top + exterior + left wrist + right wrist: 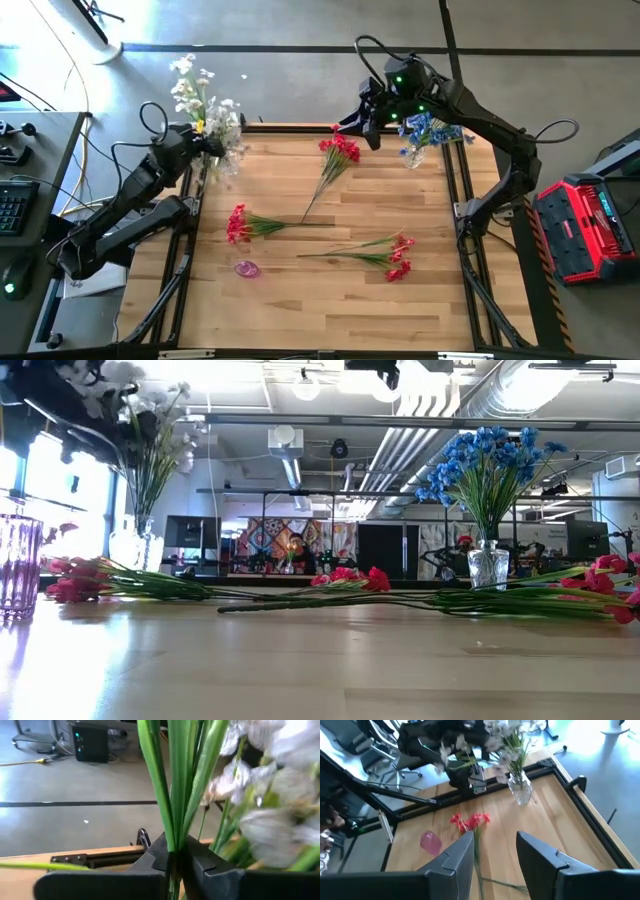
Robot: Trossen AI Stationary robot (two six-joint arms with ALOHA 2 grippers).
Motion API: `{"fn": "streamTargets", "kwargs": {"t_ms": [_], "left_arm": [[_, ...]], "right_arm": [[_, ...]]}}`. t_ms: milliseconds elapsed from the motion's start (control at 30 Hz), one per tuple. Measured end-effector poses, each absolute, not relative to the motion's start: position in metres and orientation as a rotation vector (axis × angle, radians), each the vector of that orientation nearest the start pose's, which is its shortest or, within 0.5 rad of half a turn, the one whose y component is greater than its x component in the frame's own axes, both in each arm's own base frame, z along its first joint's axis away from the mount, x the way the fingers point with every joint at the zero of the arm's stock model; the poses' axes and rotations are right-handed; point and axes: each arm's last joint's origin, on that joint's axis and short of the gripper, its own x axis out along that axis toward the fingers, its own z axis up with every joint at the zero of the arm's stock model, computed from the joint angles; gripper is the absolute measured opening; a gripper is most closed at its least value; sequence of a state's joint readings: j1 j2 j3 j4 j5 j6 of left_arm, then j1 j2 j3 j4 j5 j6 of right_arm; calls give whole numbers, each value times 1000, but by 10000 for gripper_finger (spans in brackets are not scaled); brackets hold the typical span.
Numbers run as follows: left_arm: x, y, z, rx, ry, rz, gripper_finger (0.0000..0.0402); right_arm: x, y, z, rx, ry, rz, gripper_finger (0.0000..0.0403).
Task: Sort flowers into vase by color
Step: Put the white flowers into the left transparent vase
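Flowers are sitting in 2 vases and lying loose on the wooden table (pixel 330 300). White flowers (pixel 200 95) are standing in a clear glass vase (pixel 135 545) at the table's far left corner, and the left gripper (pixel 207 145) is clamping down on a bunch of green stems (pixel 172 780) right there, its dark fingers (pixel 155 857) pressing together around them in the left wrist view (pale blossoms are blurring past that camera). Blue flowers (pixel 428 128) are filling a second clear vase (pixel 487 565) at the far right corner.

3 red bunches are lying flat on the boards. One red bunch (pixel 338 150) is resting near the far edge at the middle, its stem trailing toward the table's centre. A second red bunch (pixel 238 224) is lying on the left side, and a third red bunch (pixel 398 258) is lying to the right of centre, well apart from the others. A small pink glass (pixel 247 268) is standing near the second bunch, with no flowers in it.

The right gripper (pixel 370 125) is hovering over the far edge between the first red bunch and the blue flowers, its fingers (pixel 457 857) held partly open and gripping nothing.
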State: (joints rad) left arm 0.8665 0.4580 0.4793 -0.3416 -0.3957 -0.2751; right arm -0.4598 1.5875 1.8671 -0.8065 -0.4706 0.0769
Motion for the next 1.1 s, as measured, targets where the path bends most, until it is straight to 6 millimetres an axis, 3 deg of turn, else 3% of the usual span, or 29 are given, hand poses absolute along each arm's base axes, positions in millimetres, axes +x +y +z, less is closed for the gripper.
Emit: {"fn": "streamTargets", "kwargs": {"t_ms": [400, 633, 833, 1100], "left_arm": [[68, 89, 247, -340, 266, 1094, 150], [62, 80, 278, -235, 267, 1039, 211], [53, 80, 294, -86, 315, 1218, 227], [52, 90, 290, -127, 346, 1358, 223]], "right_arm": [[307, -107, 442, 292, 527, -161, 138], [309, -95, 440, 267, 559, -215, 150], [312, -97, 444, 271, 498, -240, 199], [314, -99, 448, 282, 455, -241, 222]]}}
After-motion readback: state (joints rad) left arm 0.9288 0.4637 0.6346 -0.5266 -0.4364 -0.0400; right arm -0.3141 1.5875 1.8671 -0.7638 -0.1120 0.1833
